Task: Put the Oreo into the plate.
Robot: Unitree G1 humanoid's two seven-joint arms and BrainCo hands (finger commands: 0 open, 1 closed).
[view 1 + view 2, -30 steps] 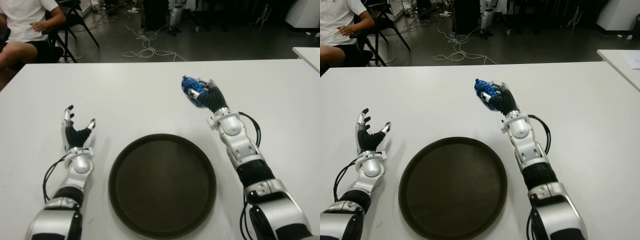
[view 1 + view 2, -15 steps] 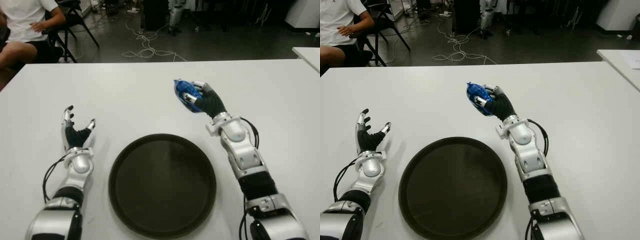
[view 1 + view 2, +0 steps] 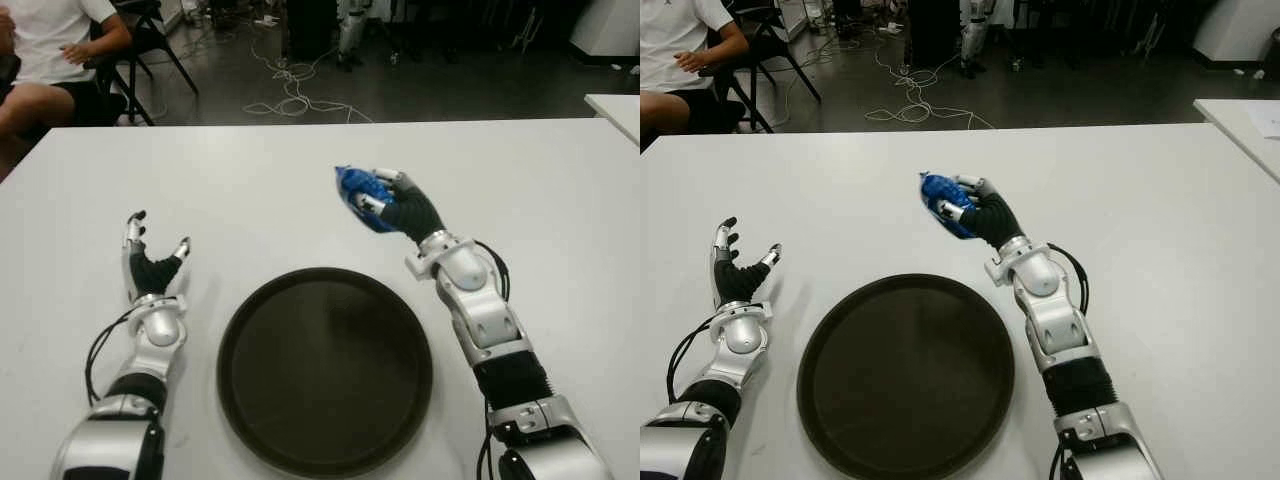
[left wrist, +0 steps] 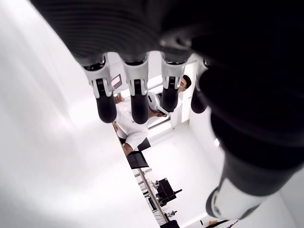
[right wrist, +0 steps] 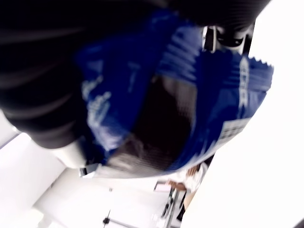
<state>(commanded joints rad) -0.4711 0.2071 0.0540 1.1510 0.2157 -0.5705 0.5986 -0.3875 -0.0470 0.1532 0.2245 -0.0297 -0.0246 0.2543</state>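
Right hand (image 3: 385,203): raised above the desk beyond the far right rim of the plate, fingers curled tight around the Oreo pack, arm reaching forward from the near right.
Oreo pack (image 3: 358,194): blue wrapper, clamped in the right hand and held up off the desk; it sticks out toward the robot's left, past the fingers. From the right wrist view the crimped end of the wrapper (image 5: 247,90) shows beyond the fingers.
Plate (image 3: 240,345): round, dark, lying flat on the desk between the two arms, nearer the robot than the pack; nothing in it.
Left hand (image 3: 148,258): to the left of the plate, fingers spread and pointing up, holding nothing.
Desk (image 3: 250,190): white, broad.
Person (image 3: 45,50): seated on a chair beyond the far left corner of the desk, in a white shirt.
Floor (image 3: 420,95): dark, with loose cables (image 3: 290,95) lying beyond the desk.
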